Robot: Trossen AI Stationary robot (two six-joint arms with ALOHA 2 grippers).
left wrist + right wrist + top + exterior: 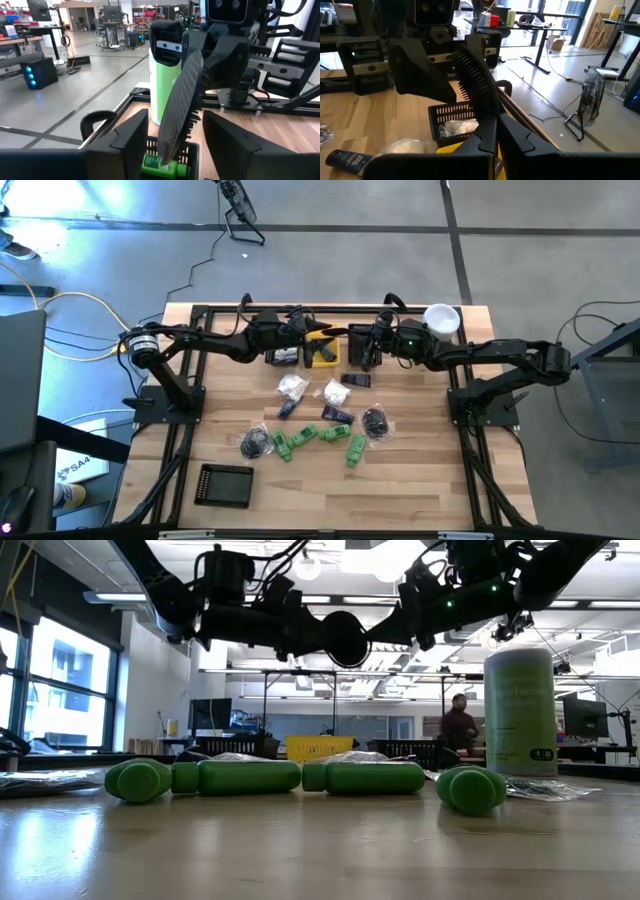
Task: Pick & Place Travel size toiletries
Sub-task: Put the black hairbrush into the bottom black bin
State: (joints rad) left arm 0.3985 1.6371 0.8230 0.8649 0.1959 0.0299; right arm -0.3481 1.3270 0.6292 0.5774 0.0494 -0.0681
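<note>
The travel size toiletries point(320, 425) lie scattered mid-table, just in front of the yellow bin point(322, 350), with bare wood toward the near edge. Above the bin, the right gripper point(487, 127) pinches a black comb point(479, 85); the left gripper point(172, 145) stands parted around it.

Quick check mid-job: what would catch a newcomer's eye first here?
First, the two claws meeting at the table's far edge. The right claw is shut on a black bristled brush, and the left claw stands open on either side of it, over the yellow bin. Nearer the front, bright green bottles lie in a row.
</note>
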